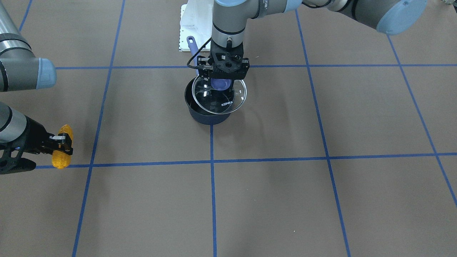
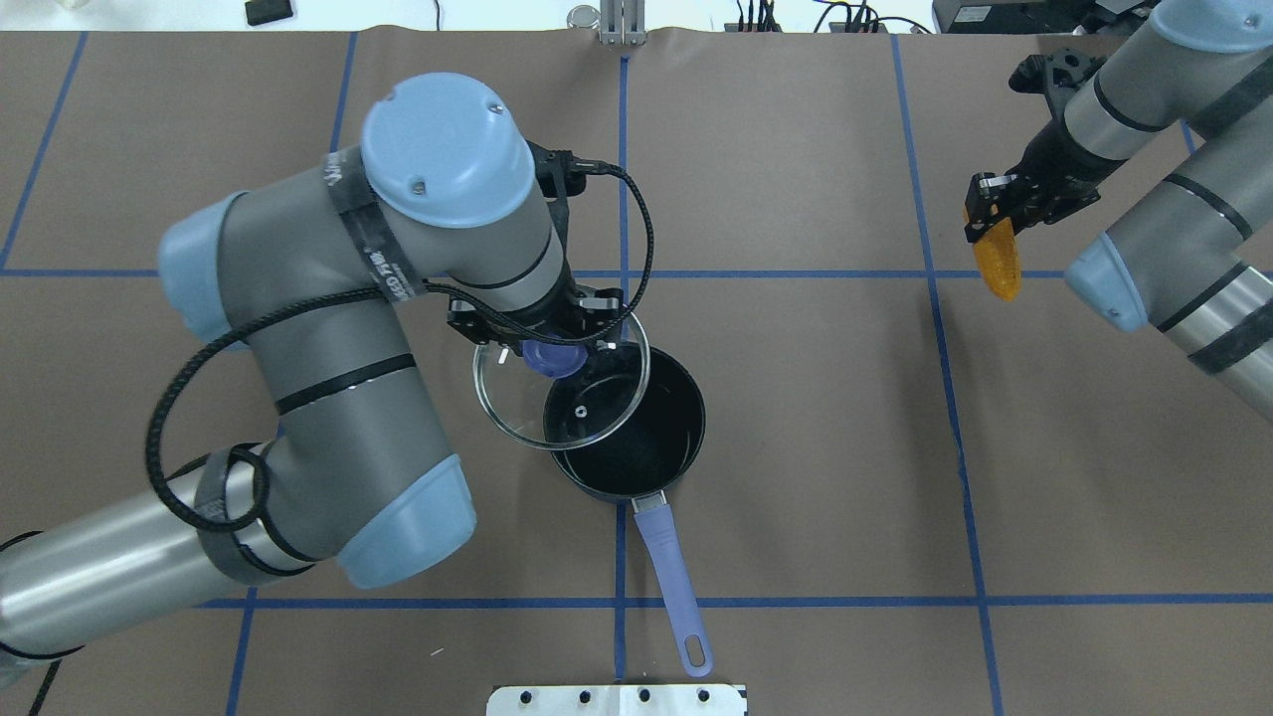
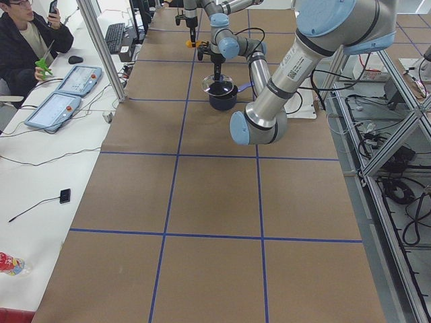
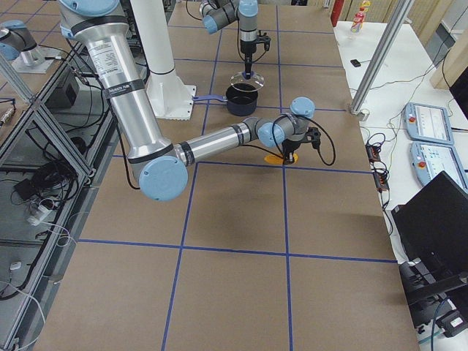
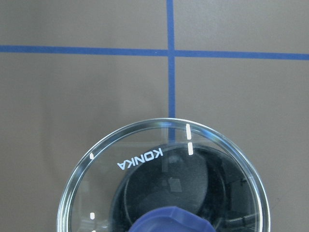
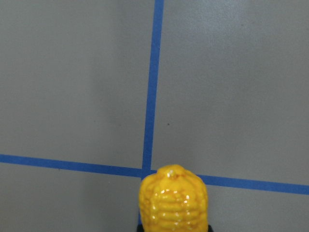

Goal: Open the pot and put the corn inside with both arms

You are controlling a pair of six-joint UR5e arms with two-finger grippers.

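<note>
The dark navy pot (image 2: pixel 636 438) stands mid-table, its purple-blue handle (image 2: pixel 674 587) pointing toward the robot's base. My left gripper (image 2: pixel 549 346) is shut on the blue knob (image 1: pixel 220 84) of the glass KONKA lid (image 2: pixel 517 398). It holds the lid raised above the pot and shifted aside, so that it overlaps only part of the rim. The left wrist view shows the lid (image 5: pixel 145 159) with the pot's black inside beneath it. My right gripper (image 2: pixel 990 211) is shut on the orange-yellow corn (image 2: pixel 998 261) far to the pot's right. The corn also shows in the front view (image 1: pixel 62 153) and the right wrist view (image 6: pixel 174 200).
Brown paper with a blue tape grid (image 1: pixel 212 162) covers the table. The white base plate (image 2: pixel 617 699) lies just beyond the handle's end. An operator (image 3: pixel 27 40) sits at a side desk with teach pendants (image 3: pixel 60 108).
</note>
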